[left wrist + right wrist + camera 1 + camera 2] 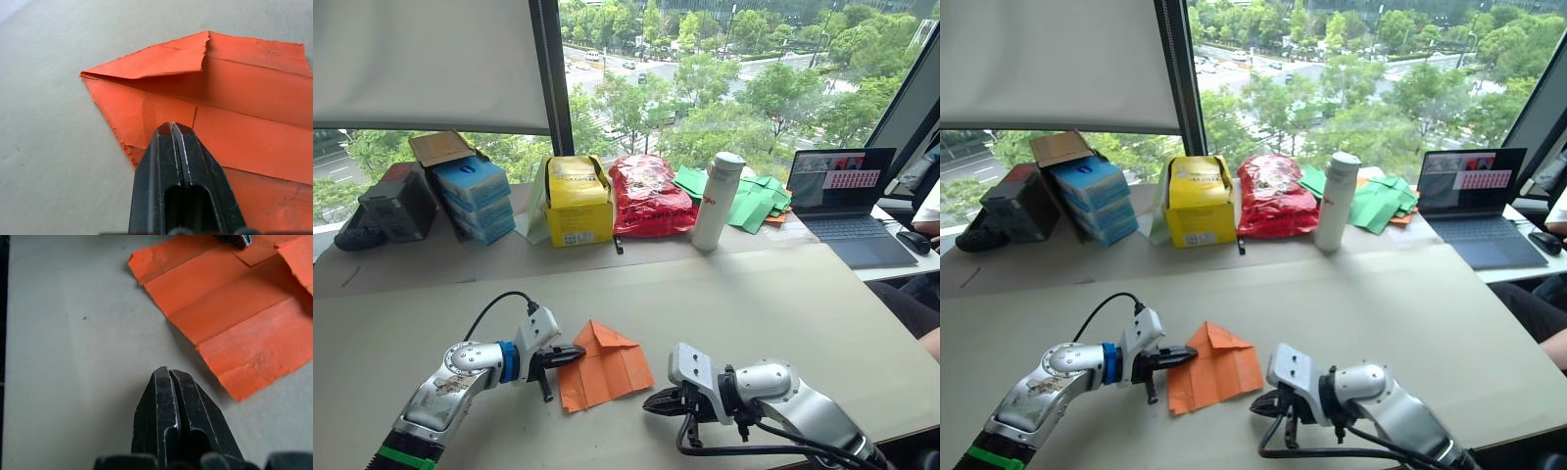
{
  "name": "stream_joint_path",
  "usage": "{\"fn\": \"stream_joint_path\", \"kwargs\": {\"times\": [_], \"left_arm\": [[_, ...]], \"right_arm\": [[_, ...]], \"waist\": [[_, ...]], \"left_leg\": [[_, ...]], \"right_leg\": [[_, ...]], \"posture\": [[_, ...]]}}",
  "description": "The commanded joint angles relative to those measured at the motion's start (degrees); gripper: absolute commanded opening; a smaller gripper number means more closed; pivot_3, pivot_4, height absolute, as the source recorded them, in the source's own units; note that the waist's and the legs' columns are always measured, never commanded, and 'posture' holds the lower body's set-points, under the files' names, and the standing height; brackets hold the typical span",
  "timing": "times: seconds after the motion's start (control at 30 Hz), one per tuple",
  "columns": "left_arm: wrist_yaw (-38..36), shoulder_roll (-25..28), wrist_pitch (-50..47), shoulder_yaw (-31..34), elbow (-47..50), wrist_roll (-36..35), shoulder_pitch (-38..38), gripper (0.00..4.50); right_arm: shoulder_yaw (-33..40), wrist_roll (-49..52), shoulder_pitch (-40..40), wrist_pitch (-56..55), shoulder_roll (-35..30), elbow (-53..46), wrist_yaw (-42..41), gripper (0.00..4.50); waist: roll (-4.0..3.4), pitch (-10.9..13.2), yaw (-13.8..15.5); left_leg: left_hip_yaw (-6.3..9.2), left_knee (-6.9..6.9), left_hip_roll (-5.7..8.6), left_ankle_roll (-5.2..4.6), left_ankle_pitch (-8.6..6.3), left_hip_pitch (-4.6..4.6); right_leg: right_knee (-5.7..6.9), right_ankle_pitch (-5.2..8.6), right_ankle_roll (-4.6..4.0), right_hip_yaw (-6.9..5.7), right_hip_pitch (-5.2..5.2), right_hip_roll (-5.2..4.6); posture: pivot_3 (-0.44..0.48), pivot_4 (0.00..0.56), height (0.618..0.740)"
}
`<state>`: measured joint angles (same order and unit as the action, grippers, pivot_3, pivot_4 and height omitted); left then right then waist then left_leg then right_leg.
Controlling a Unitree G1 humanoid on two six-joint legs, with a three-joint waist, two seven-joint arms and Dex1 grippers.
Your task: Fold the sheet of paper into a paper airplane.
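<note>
The sheet of paper point(605, 367) is bright orange and lies flat on the beige table point(783, 304), between my two grippers. It carries lengthwise creases, and a flap is folded over at its pointed far end point(161, 58). My left gripper point(576, 354) is shut, with its tip resting on the sheet's left edge; in the left wrist view its fingertips point(171, 129) sit over the paper. My right gripper point(651, 403) is shut and hovers over bare table just off the sheet's near right corner point(234, 382), apart from it.
Along the back stand blue boxes point(475, 196), a yellow box point(578, 201), a red plastic bag point(649, 196), a white bottle point(717, 201) and green paper sheets point(754, 201). A laptop point(847, 196) and a person's arm point(930, 211) are at the far right.
</note>
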<state>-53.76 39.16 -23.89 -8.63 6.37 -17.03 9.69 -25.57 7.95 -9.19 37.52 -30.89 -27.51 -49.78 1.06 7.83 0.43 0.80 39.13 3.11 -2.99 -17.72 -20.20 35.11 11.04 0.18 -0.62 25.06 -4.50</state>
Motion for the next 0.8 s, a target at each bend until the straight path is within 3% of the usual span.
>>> {"fn": "stream_joint_path", "kwargs": {"times": [0.03,0.47,0.8], "left_arm": [[-0.9,1.1,-1.7,-2.3,-2.3,2.5,-1.0,0.04],[-4.6,3.2,-0.9,-3.9,-4.3,4.0,1.6,0.04],[-4.2,2.5,-1.1,-4.2,-4.3,4.3,2.3,0.04]], "right_arm": [[-0.6,-2.3,1.6,1.8,1.4,-1.4,5.7,0.00],[3.5,-2.8,8.3,2.9,2.8,-4.1,17.4,0.00],[7.6,-0.8,9.8,-3.3,9.1,3.4,21.7,0.00]], "waist": [[0.04,0.0,0.1],[0.11,-0.1,0.2],[0.10,-0.1,0.1]], "left_leg": [[0.00,0.00,0.02,0.00,0.00,0.01],[0.01,0.02,0.04,-0.03,-0.01,0.18],[0.03,-0.02,0.00,-0.15,-0.08,0.89]], "right_leg": [[-0.02,0.00,0.00,-0.01,-0.01,0.00],[-0.04,0.01,0.03,-0.06,-0.19,0.04],[-0.10,0.19,0.28,-0.04,-0.90,0.06]], "posture": [[0.000,0.150,0.740],[0.000,0.150,0.740],[0.000,0.150,0.740]]}}
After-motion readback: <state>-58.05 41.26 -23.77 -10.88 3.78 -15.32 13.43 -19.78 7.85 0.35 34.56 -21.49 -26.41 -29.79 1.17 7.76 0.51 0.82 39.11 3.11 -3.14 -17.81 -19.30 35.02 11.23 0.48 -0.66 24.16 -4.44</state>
